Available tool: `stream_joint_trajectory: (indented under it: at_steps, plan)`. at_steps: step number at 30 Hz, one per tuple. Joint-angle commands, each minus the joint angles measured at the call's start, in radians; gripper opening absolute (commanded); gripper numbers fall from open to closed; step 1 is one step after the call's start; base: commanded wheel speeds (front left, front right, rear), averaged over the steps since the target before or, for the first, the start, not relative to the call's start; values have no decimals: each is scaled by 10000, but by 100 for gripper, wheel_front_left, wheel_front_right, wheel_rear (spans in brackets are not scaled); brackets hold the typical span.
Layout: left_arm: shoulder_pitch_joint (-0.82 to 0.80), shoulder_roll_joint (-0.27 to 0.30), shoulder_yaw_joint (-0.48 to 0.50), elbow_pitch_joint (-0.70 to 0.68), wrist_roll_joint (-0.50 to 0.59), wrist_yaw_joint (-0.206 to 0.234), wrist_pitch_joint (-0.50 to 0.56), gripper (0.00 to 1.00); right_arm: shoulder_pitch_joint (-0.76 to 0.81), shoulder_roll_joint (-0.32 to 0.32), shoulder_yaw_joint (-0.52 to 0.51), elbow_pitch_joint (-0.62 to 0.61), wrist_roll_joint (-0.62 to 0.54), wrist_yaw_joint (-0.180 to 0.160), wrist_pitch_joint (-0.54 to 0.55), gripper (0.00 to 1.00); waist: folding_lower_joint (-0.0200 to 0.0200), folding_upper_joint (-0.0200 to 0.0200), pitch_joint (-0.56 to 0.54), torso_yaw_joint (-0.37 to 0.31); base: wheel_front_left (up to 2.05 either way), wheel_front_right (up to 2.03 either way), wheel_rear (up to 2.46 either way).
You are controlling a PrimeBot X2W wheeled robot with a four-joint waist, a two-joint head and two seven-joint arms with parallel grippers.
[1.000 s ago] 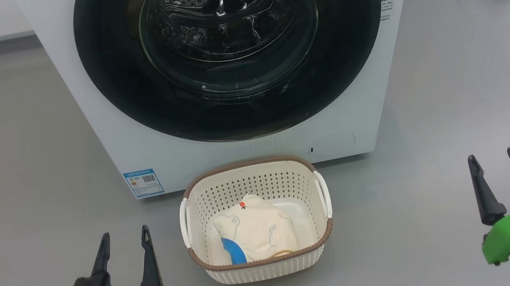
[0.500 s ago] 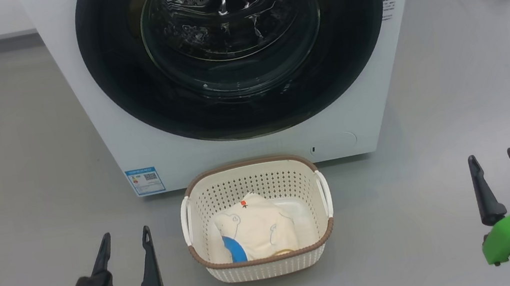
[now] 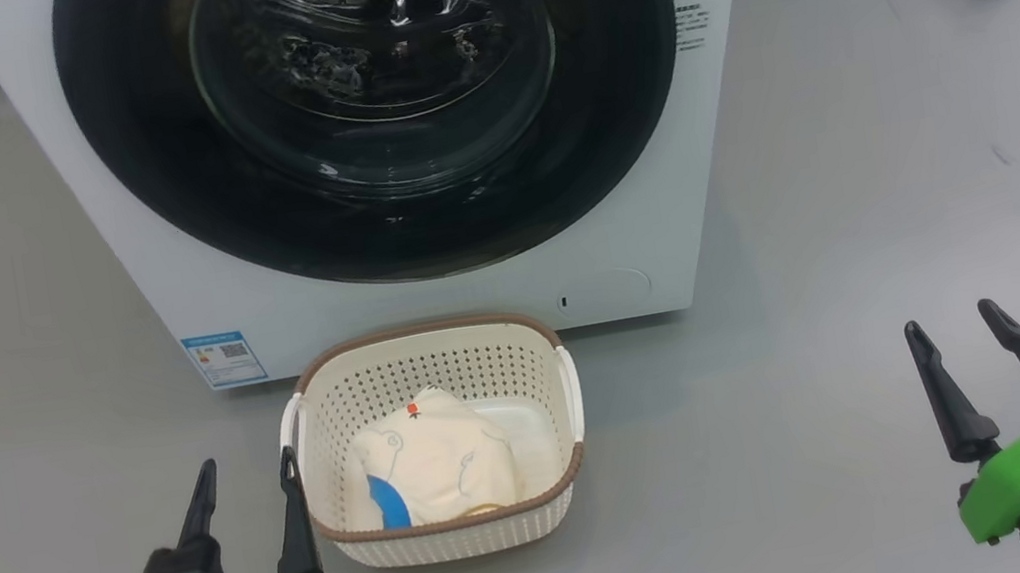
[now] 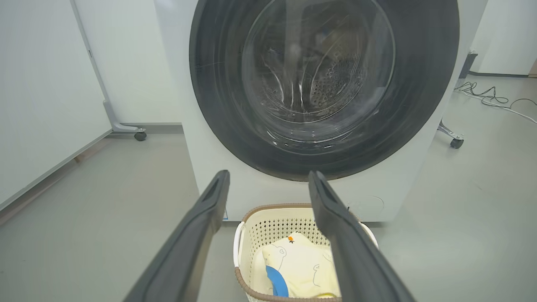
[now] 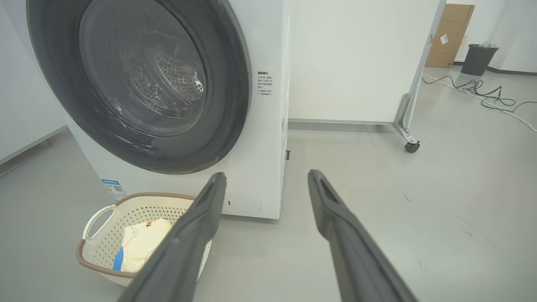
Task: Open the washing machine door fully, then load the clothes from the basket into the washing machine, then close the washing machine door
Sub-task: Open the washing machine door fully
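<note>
Head view is panning rightward, objects staying put: washing machine door sitting shut, clothes lying in basket before it, both jaws hanging released, door rim likely needing hooking first.

The large round washing machine door has a glossy black rim and clear glass. The boxy white washing machine is smooth. The cream perforated basket is plastic; the cream-white clothes are soft matt cloth.
</note>
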Motion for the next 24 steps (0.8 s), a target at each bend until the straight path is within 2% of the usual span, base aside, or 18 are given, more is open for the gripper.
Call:
stream_joint_trajectory:
  at_steps: [1,10,15,24]
  plan:
    - [-488,109,341,-321,39,29,-139,100,-271,-159,174,-366,-20,-29,-27,100,0,-1,14,-10,123,123,-246]
    - [-519,93,360,-351,12,31,-139,100,-309,-147,115,-379,4,-29,-8,100,0,-1,113,-63,123,123,-246]
    - [-502,68,385,-573,-92,-123,-139,100,-342,-143,86,-386,2,-29,4,100,0,-1,159,-75,113,113,-226]
    - [-463,86,368,-672,14,-200,-139,100,-381,-137,83,-401,7,-29,-20,100,0,-1,219,-113,61,61,-122]
